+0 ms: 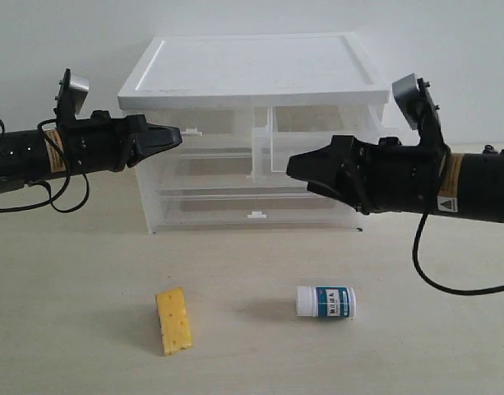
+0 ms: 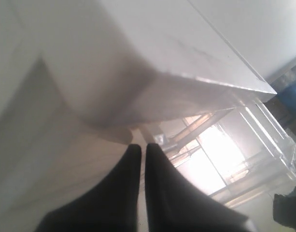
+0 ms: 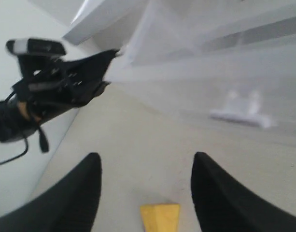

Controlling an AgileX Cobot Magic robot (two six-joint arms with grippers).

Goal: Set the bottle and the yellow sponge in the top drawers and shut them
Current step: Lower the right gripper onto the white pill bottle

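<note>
The left gripper, in the left middle of the exterior view, is closed to a narrow slit with nothing between its fingers. Its tip hangs just beside the small white tab handle of the top left drawer, which sits flush in the drawer unit; whether the tip touches the tab cannot be told. The right gripper has its jaws spread wide and holds nothing. In the exterior view it reaches in from the right edge and hangs in front of the right half of the unit, at the height of the top right drawer, which seems drawn partway out toward the camera. The unit is translucent with a flat white top and stands at the upper centre of the frame. Two full-width drawers lie under the small ones, and the lowest shows its own tab. Lower down, on the pale surface, the bottle lies on its side right of centre, cap toward the left, well apart from both grippers. The yellow sponge lies flat left of centre, near the bottom edge, apart from the bottle.
</note>
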